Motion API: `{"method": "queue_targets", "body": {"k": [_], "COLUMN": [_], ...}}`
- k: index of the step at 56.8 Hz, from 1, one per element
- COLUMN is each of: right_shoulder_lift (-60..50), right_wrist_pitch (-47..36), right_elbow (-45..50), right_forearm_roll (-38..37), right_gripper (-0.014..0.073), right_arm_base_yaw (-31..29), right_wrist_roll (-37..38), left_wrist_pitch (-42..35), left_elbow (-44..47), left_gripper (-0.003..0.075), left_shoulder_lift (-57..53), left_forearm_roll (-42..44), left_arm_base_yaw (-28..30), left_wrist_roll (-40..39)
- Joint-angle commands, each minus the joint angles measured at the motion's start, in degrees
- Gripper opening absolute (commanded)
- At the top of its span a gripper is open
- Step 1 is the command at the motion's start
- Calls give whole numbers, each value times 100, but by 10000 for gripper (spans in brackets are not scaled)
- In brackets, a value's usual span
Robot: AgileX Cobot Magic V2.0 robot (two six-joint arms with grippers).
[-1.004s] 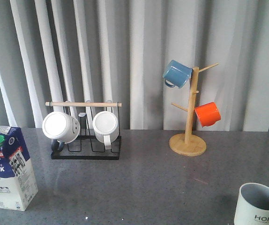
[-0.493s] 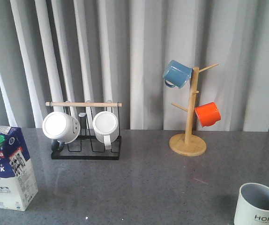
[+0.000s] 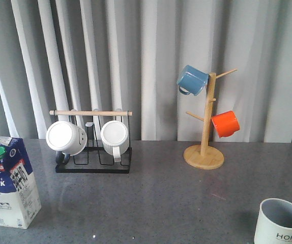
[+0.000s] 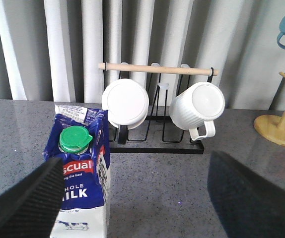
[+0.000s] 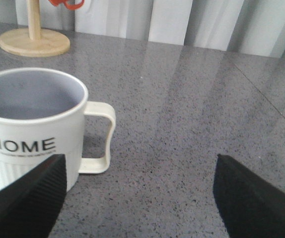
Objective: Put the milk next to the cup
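the milk (image 3: 9,181) stands upright on the grey counter (image 3: 151,198), well apart from the cup (image 3: 282,222), which sits upright at the counter's opposite near corner with its "home" lettering showing. taking the black wire rack (image 3: 93,152) as the landmark: the milk is in front of it and off to its left, the cup far off to its right and nearer the camera. two white mugs lie on their sides in the rack under its wooden bar, one plain (image 3: 65,138) and one ribbed (image 3: 115,138). to the right of the rack stands a wooden mug tree (image 3: 205,129) carrying a blue mug (image 3: 192,80) up high and an orange mug (image 3: 225,123) lower down.

the left gripper (image 4: 137,191) is spread wide, one finger (image 4: 26,203) overlapping the milk's front near the green cap (image 4: 75,139), the other well clear of it; nothing is clamped. the right gripper (image 5: 135,196) is also wide apart, with the cup's handle (image 5: 101,139) just ahead of the gap and one finger (image 5: 28,198) in front of the cup's ribbed base; whether it touches cannot be told.
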Motion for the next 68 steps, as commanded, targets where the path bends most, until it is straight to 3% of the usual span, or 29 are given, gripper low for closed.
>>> {"method": "queue_targets", "body": {"k": [1, 20, 58, 68], "right_shoulder_lift": [337, 1129, 2319, 2698], "right_wrist_pitch": [-646, -1580, -3047, -3072], "right_elbow": [-244, -404, -422, -632], "right_forearm_roll": [-144, -972, -1072, -1094], "right_gripper": [582, 582, 582, 582], "right_arm_base_yaw": [-190, -745, -786, -786], "right_wrist_roll": [29, 1031, 772, 772], "left_wrist_pitch": [-394, -394, -394, -394], "left_elbow": [-195, -195, -195, -195], "left_gripper": [570, 570, 570, 570], "left_shoulder_lift": [-50, -50, -50, -50], "left_forearm_roll": [-38, -38, -38, -38], "left_arm_base_yaw": [-14, -14, -14, -14], "left_wrist_roll": [4, 4, 4, 4]}}
